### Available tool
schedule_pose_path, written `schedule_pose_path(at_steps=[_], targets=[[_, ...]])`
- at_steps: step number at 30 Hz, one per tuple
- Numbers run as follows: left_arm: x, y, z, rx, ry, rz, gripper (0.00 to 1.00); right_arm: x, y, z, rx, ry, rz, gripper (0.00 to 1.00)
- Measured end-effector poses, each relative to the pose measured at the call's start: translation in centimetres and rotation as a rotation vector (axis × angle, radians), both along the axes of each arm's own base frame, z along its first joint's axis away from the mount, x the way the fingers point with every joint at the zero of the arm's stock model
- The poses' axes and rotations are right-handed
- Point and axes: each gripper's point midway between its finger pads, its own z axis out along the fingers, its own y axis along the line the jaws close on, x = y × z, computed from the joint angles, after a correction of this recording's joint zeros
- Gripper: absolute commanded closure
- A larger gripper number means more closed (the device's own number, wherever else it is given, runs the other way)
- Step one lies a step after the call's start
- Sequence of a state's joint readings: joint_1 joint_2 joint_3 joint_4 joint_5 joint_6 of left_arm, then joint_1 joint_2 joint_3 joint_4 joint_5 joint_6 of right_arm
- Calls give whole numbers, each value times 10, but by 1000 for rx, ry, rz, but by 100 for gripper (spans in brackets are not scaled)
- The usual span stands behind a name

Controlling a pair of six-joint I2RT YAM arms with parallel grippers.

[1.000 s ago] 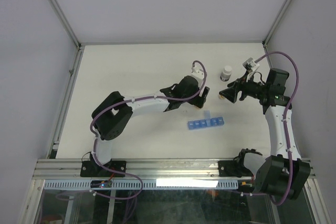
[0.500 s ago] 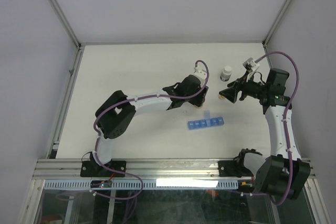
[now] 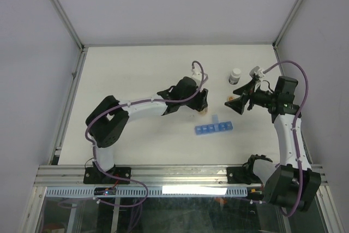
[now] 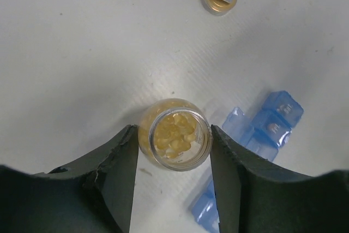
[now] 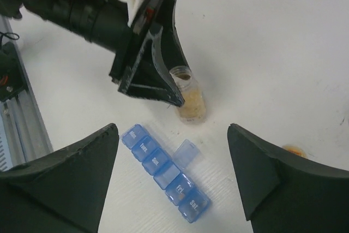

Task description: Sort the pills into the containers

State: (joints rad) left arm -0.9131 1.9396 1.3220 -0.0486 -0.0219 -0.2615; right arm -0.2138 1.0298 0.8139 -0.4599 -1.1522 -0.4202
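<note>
— Where are the pills (image 4: pixel 173 133)?

— In the open jar (image 4: pixel 175 154), upright and, as far as I can tell, resting on the table (image 3: pixel 136 69). My left gripper (image 3: pixel 203 103) is clamped on it, one finger against each side of its wall.

— And the pill organizer (image 3: pixel 214 128)?

— From above it lies at five o'clock from the jar, just beside it, not touching. Its row runs nine to three, tipped slightly toward two. One lid (image 5: pixel 188 154) is flipped open on the jar's side.

— Your other arm?

— My right gripper (image 3: pixel 234 101) hangs spread and empty at three o'clock from the jar. Both are near, but the left has the pills, so I judge the move is a handover to the right gripper.
</note>
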Motion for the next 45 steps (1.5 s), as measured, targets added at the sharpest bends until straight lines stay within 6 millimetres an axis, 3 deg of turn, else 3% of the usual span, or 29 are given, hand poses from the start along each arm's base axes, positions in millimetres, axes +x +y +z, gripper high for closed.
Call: schedule_pose_path(at_steps=[3, 6, 10, 14, 19, 26, 29, 35, 45], targets=[[-7, 20, 21, -97, 16, -2, 100, -12, 8, -2, -21, -103, 94, 8], [-14, 36, 60, -242, -8, 0, 100, -29, 21, -6, -41, -216, 196, 7], [-35, 41, 111, -458, -45, -30, 100, -43, 35, -6, -47, -312, 264, 7], [-55, 37, 139, -645, -20, -63, 100, -44, 44, 5, -48, -403, 297, 8], [-72, 26, 152, -744, 34, -71, 100, -40, 52, 14, -22, -444, 310, 8], [-92, 9, 159, -800, 83, -71, 100, -44, 65, 10, 6, -458, 351, 8], [-93, 4, 159, -803, 91, -61, 100, -46, 71, 7, 9, -461, 368, 11], [-90, 3, 161, -814, 96, -29, 100, -46, 75, 7, 3, -471, 373, 35], [-88, 1, 167, -821, 89, -17, 100, -43, 80, 0, -17, -447, 358, 35]])
